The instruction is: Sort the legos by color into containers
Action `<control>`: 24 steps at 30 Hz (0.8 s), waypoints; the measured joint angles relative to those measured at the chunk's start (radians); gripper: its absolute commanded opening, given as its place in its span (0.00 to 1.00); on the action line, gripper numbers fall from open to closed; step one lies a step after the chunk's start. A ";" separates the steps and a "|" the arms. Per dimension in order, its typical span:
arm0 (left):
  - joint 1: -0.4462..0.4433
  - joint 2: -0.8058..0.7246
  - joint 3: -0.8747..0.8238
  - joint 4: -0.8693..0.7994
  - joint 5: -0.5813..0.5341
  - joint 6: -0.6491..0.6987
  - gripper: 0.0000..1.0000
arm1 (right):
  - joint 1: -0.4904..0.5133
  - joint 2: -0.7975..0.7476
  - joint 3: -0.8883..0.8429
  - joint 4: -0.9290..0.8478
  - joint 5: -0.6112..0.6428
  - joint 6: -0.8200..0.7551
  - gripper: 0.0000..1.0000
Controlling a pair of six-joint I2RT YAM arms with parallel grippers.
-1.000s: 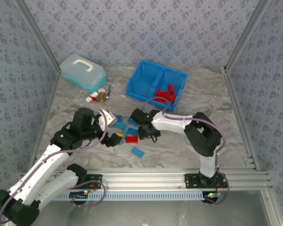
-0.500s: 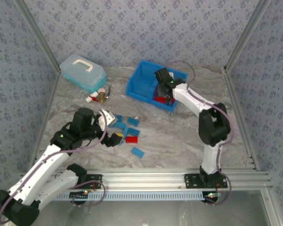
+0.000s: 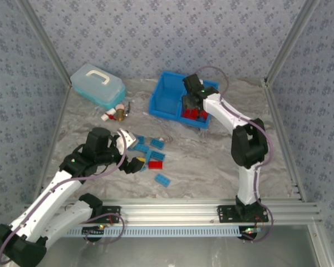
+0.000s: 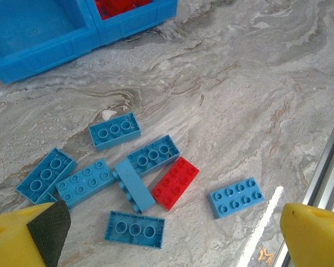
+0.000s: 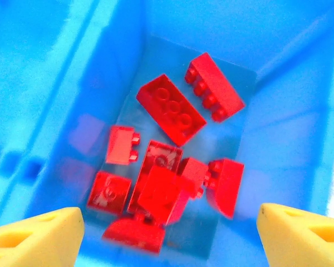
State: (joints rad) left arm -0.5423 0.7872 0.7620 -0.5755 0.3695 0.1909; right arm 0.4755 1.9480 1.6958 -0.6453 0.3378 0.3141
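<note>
Legos: the one loose red brick [image 4: 177, 183], diagonal among blue bricks [image 4: 114, 130], lies just right of the wide-spread, empty left gripper [image 4: 172, 222], while the right gripper [image 5: 167, 222], likewise spread and empty, hangs well apart over the far bin [image 5: 278, 111].

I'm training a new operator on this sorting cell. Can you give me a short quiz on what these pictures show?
1. True or false: the left gripper is shut on something.
2. How many red legos lie on the table among the blue legos? A) one B) three C) five
3. Fill in: the bricks in the bin compartment under the right gripper are all ___.

Key: 1 false, its fingers stand wide apart with nothing between them. 2 A. 3 red.
</note>
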 measured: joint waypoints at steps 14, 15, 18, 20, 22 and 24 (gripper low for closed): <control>0.047 -0.120 0.000 -0.027 -0.226 0.016 0.99 | 0.538 -0.288 -0.371 -0.085 -0.097 0.427 0.97; 0.048 -0.137 0.000 -0.034 -0.240 0.022 0.99 | 0.560 -0.258 -0.370 -0.086 -0.109 0.448 0.97; 0.048 -0.177 0.000 -0.050 -0.278 0.031 0.99 | 0.602 -0.168 -0.354 -0.091 -0.143 0.483 0.98; 0.048 -0.193 0.000 -0.056 -0.293 0.034 0.99 | 0.617 -0.105 -0.330 -0.093 -0.161 0.491 1.00; 0.048 -0.198 0.000 -0.058 -0.304 0.036 0.99 | 0.622 -0.047 -0.303 -0.092 -0.183 0.492 1.00; 0.048 -0.195 0.000 -0.059 -0.305 0.037 0.99 | 0.622 -0.013 -0.282 -0.092 -0.201 0.491 1.00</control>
State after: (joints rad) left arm -0.4946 0.5919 0.7620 -0.6342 0.0643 0.2276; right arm 1.0977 1.9354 1.4136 -0.7372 0.1368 0.8055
